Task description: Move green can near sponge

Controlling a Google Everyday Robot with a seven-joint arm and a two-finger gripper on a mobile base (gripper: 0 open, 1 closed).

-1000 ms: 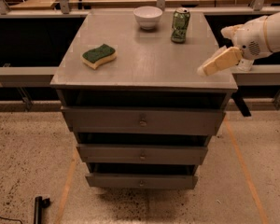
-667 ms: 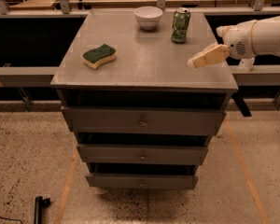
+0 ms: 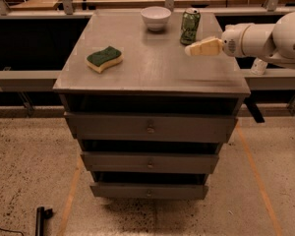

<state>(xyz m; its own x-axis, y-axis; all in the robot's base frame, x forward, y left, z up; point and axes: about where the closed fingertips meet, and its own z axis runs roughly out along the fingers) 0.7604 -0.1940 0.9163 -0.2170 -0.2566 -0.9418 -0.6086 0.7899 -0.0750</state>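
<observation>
Three drawers [image 3: 113,128] front the grey metal cabinet [image 3: 147,162], the largest thing in view. Its flat top is the surface [image 3: 157,75], which spreads below the jaws and away to their picture-left.

Next in size, the white robot arm [image 3: 270,36] comes in from the picture's right edge, behind the jaws, level with the far half of the surface.

The sponge [image 3: 104,58] has a dark green top over a pale yellow base, with wavy edges. It lies flat on the surface, well apart from the jaws, far to their picture-left and a little nearer the camera.

The white bowl [image 3: 155,17] stands upright by the far edge of the surface, beyond the jaws and to their picture-left. It is near the can but apart from it.

The gripper [image 3: 189,50] is a pale tapered wedge pointing picture-left over the right part of the surface. Whether its jaws are spread or pressed together cannot be told.

The green can [image 3: 190,25] stands upright, silver top up, just beyond the tip of the jaws on the side away from the camera. Whether it touches them cannot be told. It is well apart from the sponge, and the bowl is much nearer to it than the sponge is.
</observation>
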